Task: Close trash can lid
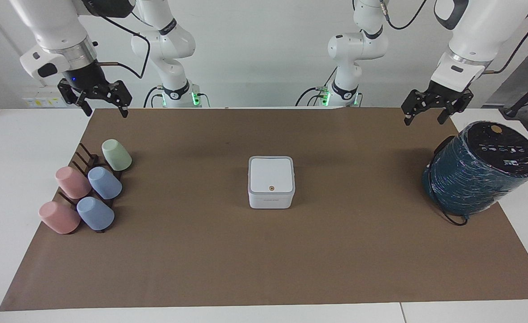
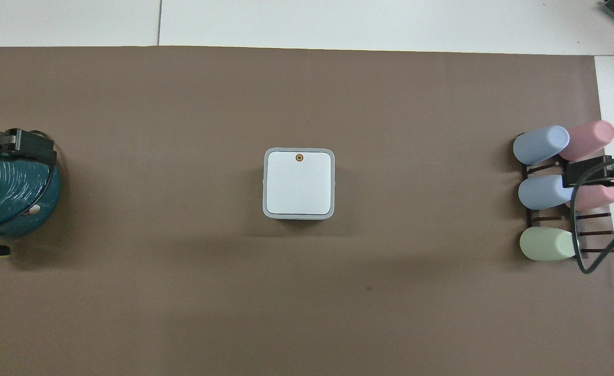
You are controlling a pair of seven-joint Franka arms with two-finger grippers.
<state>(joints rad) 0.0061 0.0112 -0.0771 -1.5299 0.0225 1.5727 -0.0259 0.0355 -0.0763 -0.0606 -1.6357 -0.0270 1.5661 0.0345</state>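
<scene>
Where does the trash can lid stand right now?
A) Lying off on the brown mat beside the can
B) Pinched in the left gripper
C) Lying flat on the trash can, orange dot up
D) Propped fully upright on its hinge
C: the lid lies flat and square on the trash can, its orange dot facing up, with both grippers raised at the table's ends.

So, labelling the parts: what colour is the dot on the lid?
Orange, on the white lid; clearest in the overhead view.
</scene>
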